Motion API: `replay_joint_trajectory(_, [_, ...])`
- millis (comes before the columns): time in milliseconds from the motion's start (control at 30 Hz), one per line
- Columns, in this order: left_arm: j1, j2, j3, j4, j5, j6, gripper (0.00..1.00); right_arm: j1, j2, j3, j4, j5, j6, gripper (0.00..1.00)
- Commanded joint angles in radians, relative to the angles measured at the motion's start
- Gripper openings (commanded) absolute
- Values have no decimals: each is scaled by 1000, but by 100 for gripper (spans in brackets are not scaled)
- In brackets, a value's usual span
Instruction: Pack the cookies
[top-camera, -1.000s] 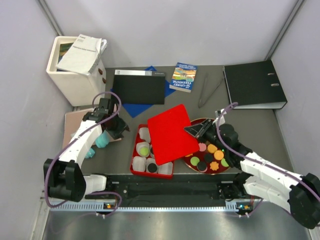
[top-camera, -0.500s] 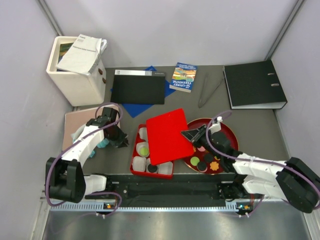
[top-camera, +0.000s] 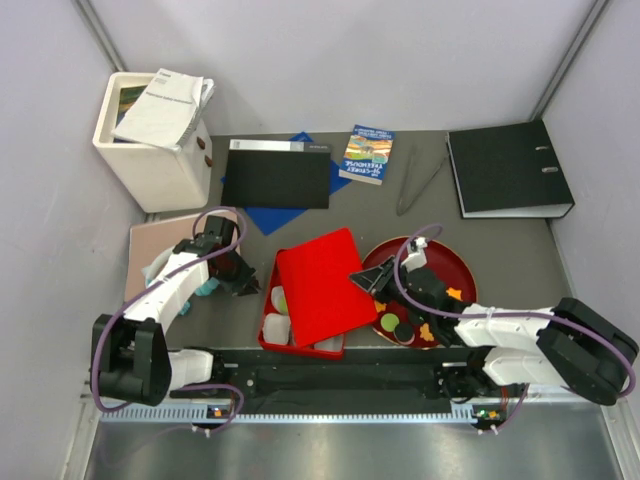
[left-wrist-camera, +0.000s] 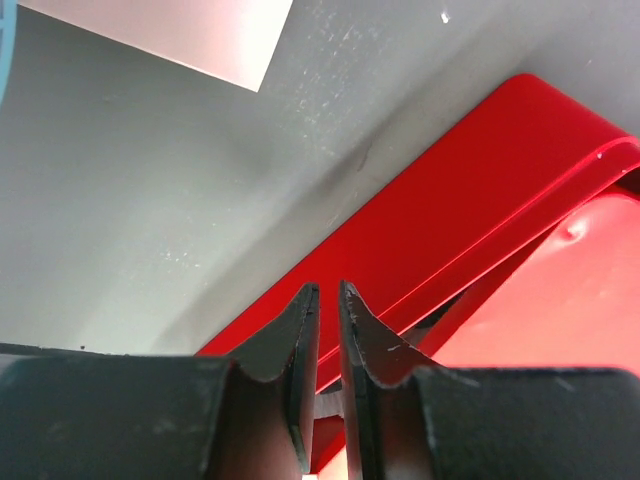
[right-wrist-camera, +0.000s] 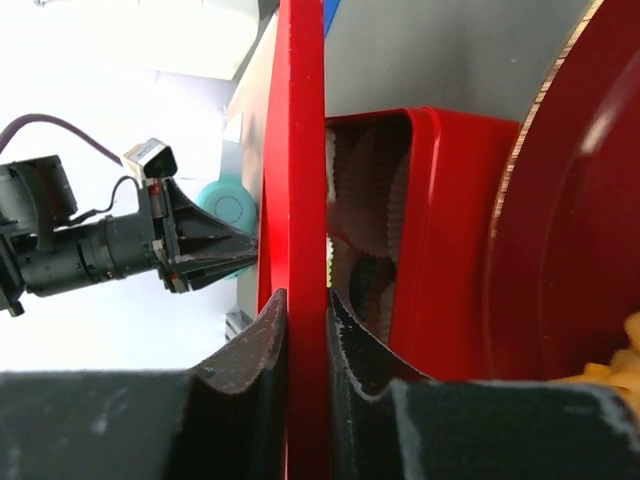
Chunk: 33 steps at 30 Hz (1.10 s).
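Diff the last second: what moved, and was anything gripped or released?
The right gripper, fingers still clamped on the red lid, drew back toward the near edge. That carried the lid left, so it now covers most of the red box. The left gripper closed its fingers on nothing and edged closer to the box's left wall. The box and the red plate stayed put.

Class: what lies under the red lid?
The red box, with white paper cups and one green cookie showing along its left side. The lid covers most of the rest of its contents.
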Motion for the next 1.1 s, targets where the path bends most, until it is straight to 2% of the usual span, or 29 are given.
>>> replay_joint_trajectory(0, [-3, 1, -14, 39, 13, -9, 19, 27, 10, 56, -50, -41, -38, 28])
replay_joint_trajectory(33, [-3, 3, -19, 44, 17, -10, 19, 28, 7, 57, -78, -48, -46, 38])
replay_joint_trajectory(133, [-3, 4, -22, 53, 20, -13, 19, 27, -13, 75, -165, -50, -67, 53])
replay_joint_trajectory(233, [-3, 9, -20, 61, 24, -13, 19, 27, -34, 108, -246, -50, -100, 57])
replay_joint_trajectory(500, [-3, 18, -31, 78, 31, -17, 19, 28, -120, 122, -460, 7, -134, 56])
replay_joint_trajectory(600, [-3, 21, -36, 84, 34, -18, 18, 28, -160, 91, -490, 22, -127, 55])
replay_joint_trajectory(700, [-3, 27, -42, 92, 39, -20, 19, 27, -192, 60, -497, 27, -121, 44])
replay_joint_trajectory(833, [-3, 33, -48, 98, 50, -21, 18, 27, -199, 56, -503, 18, -138, 17])
replay_joint_trajectory(933, [-3, 32, -51, 102, 51, -23, 18, 27, -182, 62, -503, 2, -152, 6])
replay_joint_trajectory(1067, [-3, 27, -54, 101, 51, -24, 18, 28, -150, 62, -506, -25, -161, 3])
